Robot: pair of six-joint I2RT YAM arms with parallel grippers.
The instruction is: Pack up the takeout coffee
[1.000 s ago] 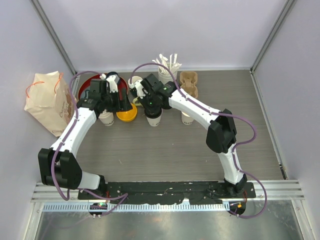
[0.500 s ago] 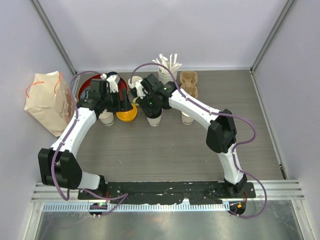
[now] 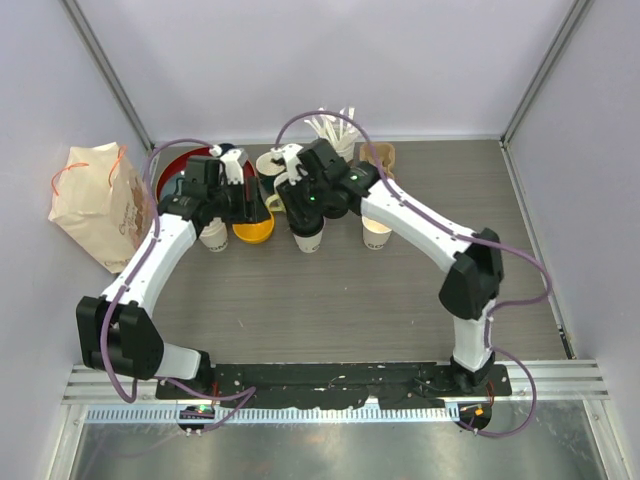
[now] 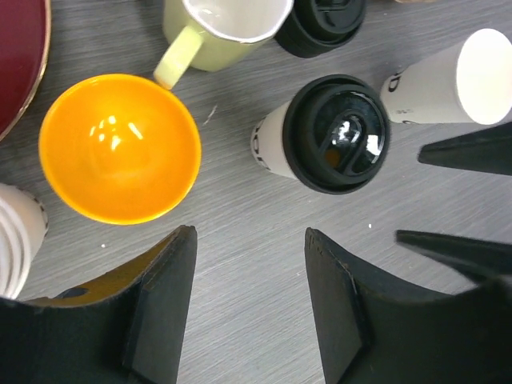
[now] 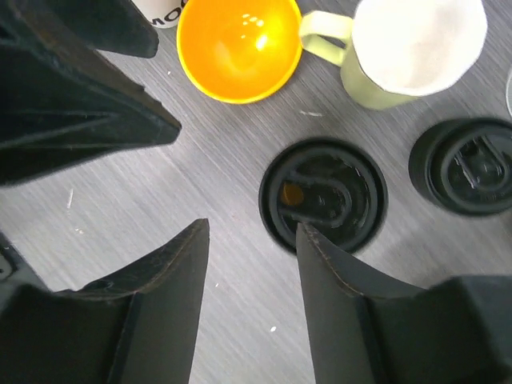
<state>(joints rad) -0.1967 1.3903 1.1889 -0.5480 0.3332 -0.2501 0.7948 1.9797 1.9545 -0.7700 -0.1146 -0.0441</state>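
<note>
One takeout coffee cup (image 4: pixel 336 132), white with a black lid, stands upright on the table; it also shows from above in the right wrist view (image 5: pixel 324 196) and under the right arm in the top view (image 3: pixel 308 238). A stack of black lids lies just behind it, near the frame's upper edge in the left wrist view (image 4: pixel 324 24). My left gripper (image 4: pixel 250 236) is open and empty, hovering left of the cup. My right gripper (image 5: pixel 252 228) is open and empty above the table, one finger overlapping the lid's near edge.
An orange bowl (image 4: pixel 120 148), a pale yellow mug (image 4: pixel 224 28), a lidless white cup (image 4: pixel 464 80) and a stack of white cups (image 3: pixel 212 235) crowd round the lidded cup and the loose black lids. A red plate (image 3: pixel 180 170), a paper bag (image 3: pixel 95 205) and a cardboard cup carrier (image 3: pixel 380 160) stand further off.
The right arm has swung to the right and its wrist has moved slightly back. The left gripper has edged a little toward the back. The left stays open, and the right has opened.
</note>
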